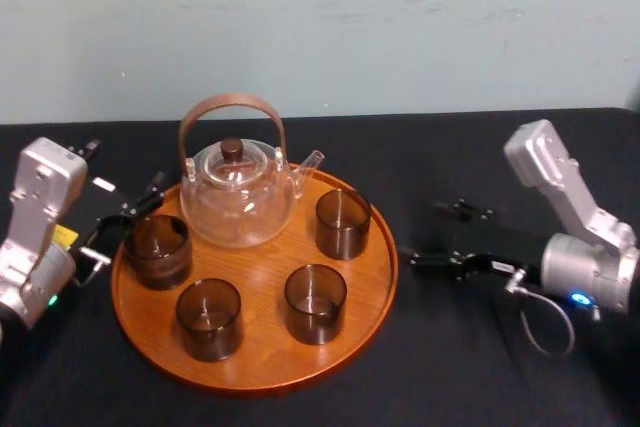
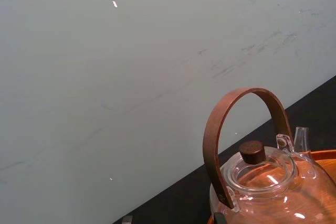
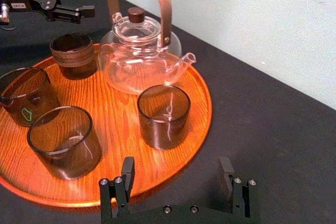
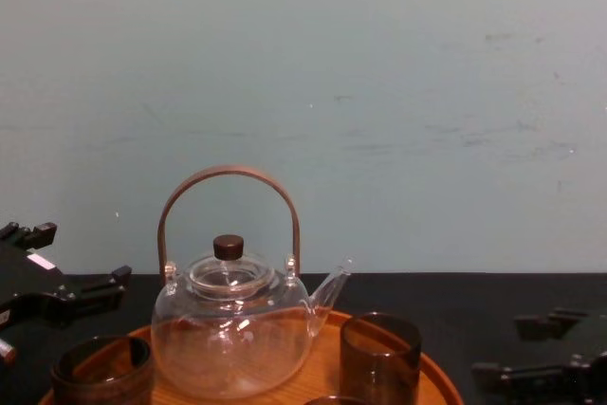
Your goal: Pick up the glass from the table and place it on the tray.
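Several smoky brown glasses stand upright on the round wooden tray [image 1: 262, 352], around a clear glass teapot [image 1: 238, 197]. The leftmost glass [image 1: 157, 249] sits at the tray's left rim, also seen in the right wrist view [image 3: 73, 55]. My left gripper [image 1: 125, 222] is open just left of that glass, off the tray, with nothing between its fingers. Right of the tray, my right gripper [image 1: 442, 235] is open and empty above the black table [image 1: 480, 367]. The right wrist view has its fingers [image 3: 126, 174] at the tray's near rim [image 3: 202, 103].
The teapot's tall brown handle [image 2: 239, 103] rises above the glasses. A pale wall runs behind the table's far edge. Bare black tabletop lies right of the tray and in front of it.
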Motion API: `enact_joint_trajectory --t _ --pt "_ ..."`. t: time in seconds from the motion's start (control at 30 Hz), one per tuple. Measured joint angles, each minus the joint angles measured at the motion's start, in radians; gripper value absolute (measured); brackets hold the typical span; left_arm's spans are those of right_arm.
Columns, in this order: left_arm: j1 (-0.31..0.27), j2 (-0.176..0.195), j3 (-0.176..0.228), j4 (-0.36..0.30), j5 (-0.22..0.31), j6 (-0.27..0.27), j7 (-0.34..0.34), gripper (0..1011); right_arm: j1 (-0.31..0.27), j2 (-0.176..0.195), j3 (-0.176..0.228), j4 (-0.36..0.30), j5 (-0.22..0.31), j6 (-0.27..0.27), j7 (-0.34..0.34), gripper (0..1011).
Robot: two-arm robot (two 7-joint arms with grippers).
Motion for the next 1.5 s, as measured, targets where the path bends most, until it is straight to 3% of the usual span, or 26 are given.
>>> enact_joint_trajectory --t 0.13,0.37,0.8,1.07,1.5 --pt "0.0 0.0 0.0 0.0 0.0 0.0 0.0 1001 -0.043 0.03 0.035 -0.037 0.019 -0.012 -0.025 1003" --pt "0.0 0.0 0.0 0.0 0.0 0.0 0.0 1001 -0.096 0.027 0.093 -0.063 0.03 -0.052 -0.102 1003" --pt "0.0 0.0 0.0 0.0 0.0 0.0 0.0 1001 -0.204 -0.068 0.212 -0.09 0.003 -0.14 -0.303 1002" --pt "0.0 0.0 0.0 0.0 0.0 0.0 0.0 1001 -0.217 -0.112 0.239 -0.072 -0.024 -0.173 -0.344 1003" --pt "0.0 0.0 0.0 0.0 0.0 0.0 0.0 1001 -0.208 -0.155 0.255 -0.051 -0.065 -0.194 -0.34 1003"
